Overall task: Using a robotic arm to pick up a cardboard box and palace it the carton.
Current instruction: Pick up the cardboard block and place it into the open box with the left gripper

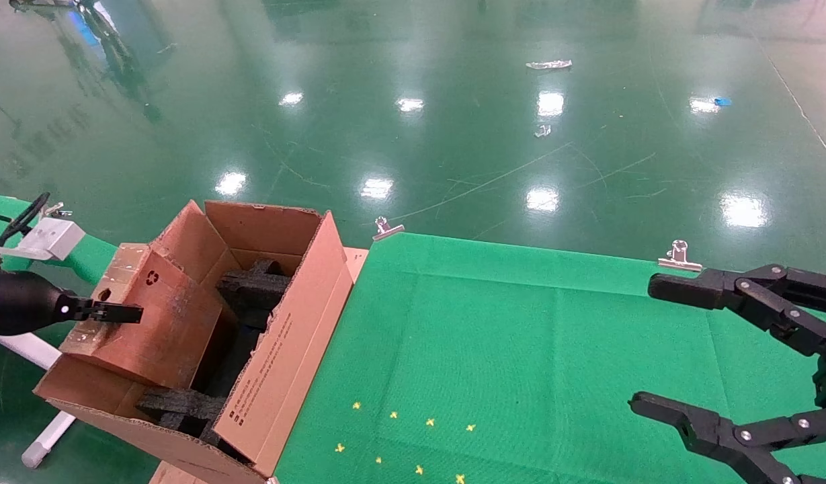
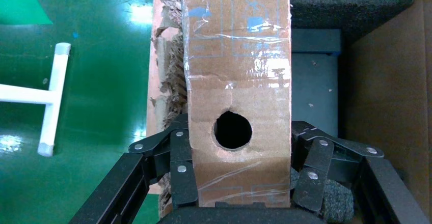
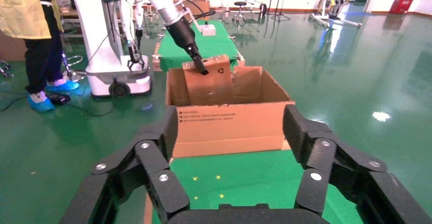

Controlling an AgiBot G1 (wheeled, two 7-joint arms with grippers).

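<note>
My left gripper [image 1: 117,312] is shut on the cardboard box [image 1: 147,323], a small brown taped box with a black recycling mark and a round hole. It holds the box tilted, partly down inside the left half of the carton [image 1: 285,349], over the black foam pieces [image 1: 251,292]. In the left wrist view the fingers [image 2: 182,175] clamp the box [image 2: 237,71] on both sides, next to the carton's torn edge [image 2: 170,71]. My right gripper [image 1: 642,344] is open and empty over the table's right side. The right wrist view shows the carton [image 3: 232,124] and the box [image 3: 211,81] beyond it.
A green cloth covers the table [image 1: 520,349], held by metal clips [image 1: 679,257] at the far edge, with small yellow crosses [image 1: 413,444] near the front. A white pipe frame [image 1: 46,437] lies left of the carton. A person [image 3: 38,40] and another machine [image 3: 109,46] stand beyond the carton.
</note>
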